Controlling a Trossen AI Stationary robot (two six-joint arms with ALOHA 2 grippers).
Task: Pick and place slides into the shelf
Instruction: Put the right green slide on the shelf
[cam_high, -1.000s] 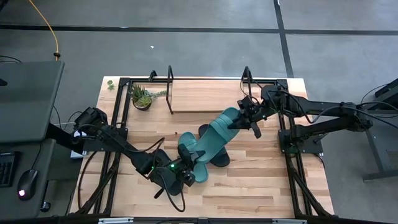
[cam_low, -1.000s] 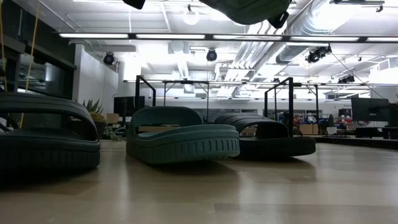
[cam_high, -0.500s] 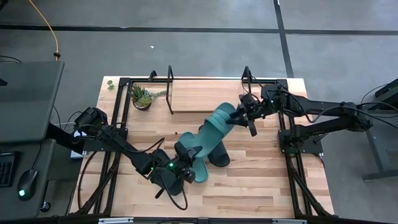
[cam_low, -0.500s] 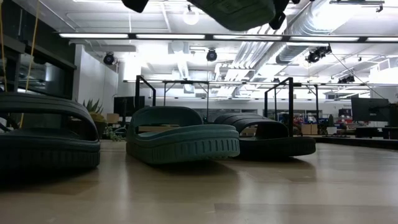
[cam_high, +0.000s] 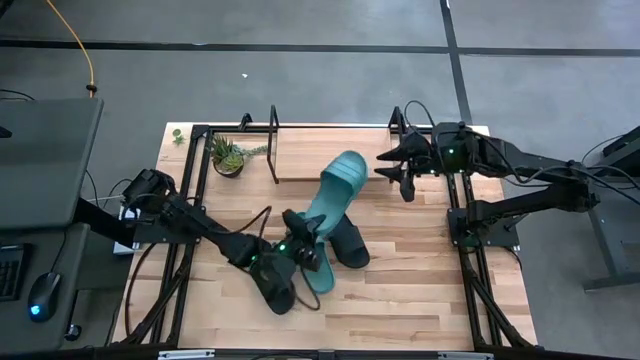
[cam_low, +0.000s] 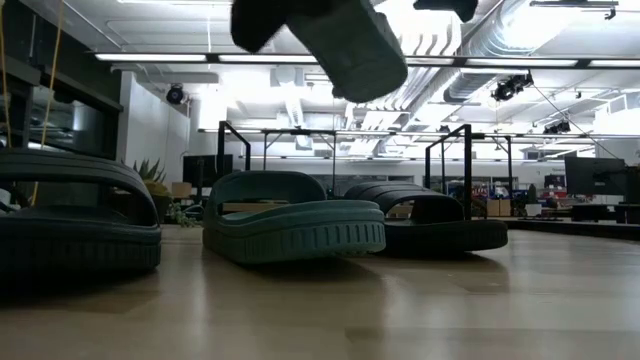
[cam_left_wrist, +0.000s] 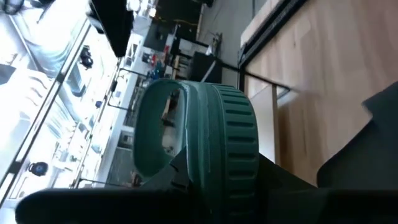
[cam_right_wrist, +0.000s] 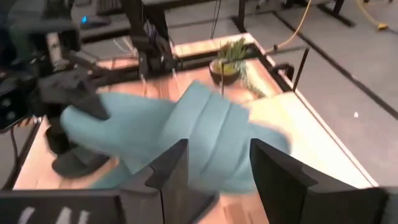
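At the near side of the table the left gripper (cam_high: 300, 250) is closed on the heel end of a teal slide (cam_high: 333, 190) and holds it up, slanted in the air, with its toe end reaching over the front edge of the shelf (cam_high: 300, 155). In the left wrist view the ribbed side of this slide fills the middle (the fingers themselves show dark at the bottom, on both sides of it). Just beside this gripper lie three other slides: a black slide (cam_high: 272, 288) under the left arm, a second teal slide (cam_high: 315, 272) flat on the wood, and a second black slide (cam_high: 350, 245) partly under the raised one. Farther back, the right gripper (cam_high: 392, 167) stands apart from the raised slide, near the right wire frame of the shelf, with its fingers (cam_right_wrist: 283, 177) spread and empty. At the left end of the shelf stands a small potted plant (cam_high: 228, 156).
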